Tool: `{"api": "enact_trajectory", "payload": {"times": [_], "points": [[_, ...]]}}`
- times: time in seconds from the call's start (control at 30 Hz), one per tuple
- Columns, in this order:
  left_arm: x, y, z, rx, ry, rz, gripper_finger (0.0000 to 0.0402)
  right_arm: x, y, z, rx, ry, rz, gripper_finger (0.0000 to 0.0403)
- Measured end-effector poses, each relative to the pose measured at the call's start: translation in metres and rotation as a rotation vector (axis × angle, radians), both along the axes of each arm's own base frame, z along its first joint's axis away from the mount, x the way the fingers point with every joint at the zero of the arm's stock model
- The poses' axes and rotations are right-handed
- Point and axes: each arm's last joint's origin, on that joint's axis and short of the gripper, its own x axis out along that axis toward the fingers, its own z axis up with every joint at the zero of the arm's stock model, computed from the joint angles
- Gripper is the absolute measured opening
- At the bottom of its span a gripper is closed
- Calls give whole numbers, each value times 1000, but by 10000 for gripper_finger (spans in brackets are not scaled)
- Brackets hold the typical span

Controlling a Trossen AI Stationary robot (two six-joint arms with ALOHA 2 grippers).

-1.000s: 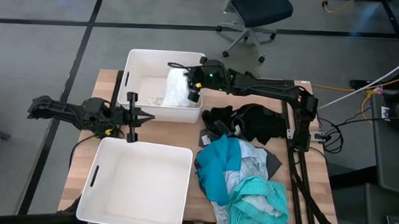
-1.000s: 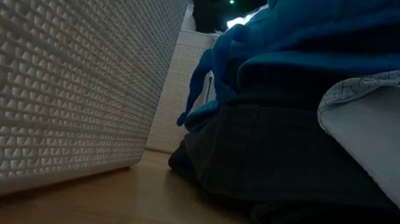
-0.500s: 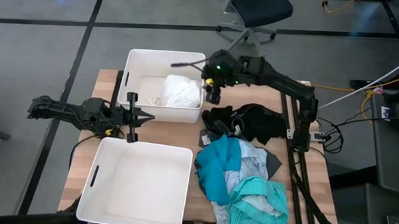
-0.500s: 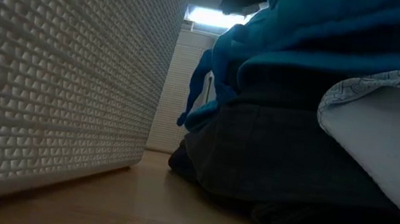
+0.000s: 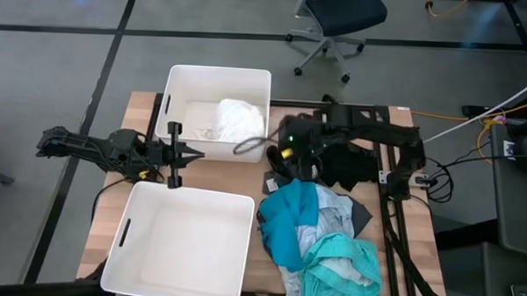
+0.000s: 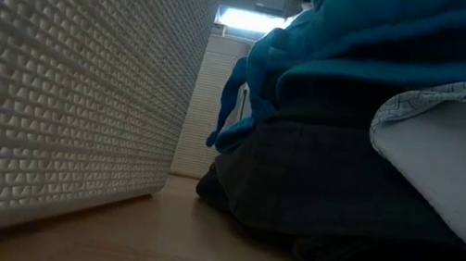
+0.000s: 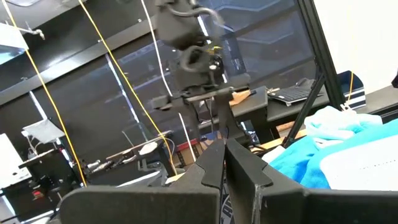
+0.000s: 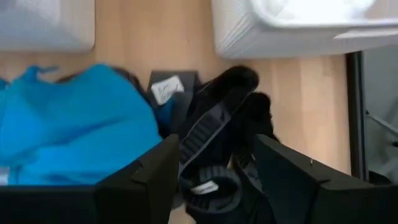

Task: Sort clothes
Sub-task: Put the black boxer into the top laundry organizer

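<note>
Right claw (image 5: 285,151), fingers spread and empty, is hovering over the black clothes (image 5: 338,164) near the surface's far right edge, seemingly lining up its next pick, while the left claw (image 5: 177,154), pressed closed, is waiting between the two bins (image 5: 171,83).

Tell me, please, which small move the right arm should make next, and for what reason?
Probably lower the right gripper onto the black garment and close. Its fingers are open and empty, it hovers over that black heap beside the far bin, and white clothes already lie in that bin. The left gripper waits between the bins.
</note>
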Motion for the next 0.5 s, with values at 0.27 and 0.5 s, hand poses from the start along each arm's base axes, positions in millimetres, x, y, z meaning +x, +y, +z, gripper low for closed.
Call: {"api": "enact_trajectory", "payload": {"times": [0.27, 0.5], "points": [[0, 0, 0, -5, -1, -1, 5, -36, 9, -29, -72, -6, -84, 209], [0, 0, 1, -8, -6, -1, 5, -72, 1, -68, -41, -180, -170, 209]]}}
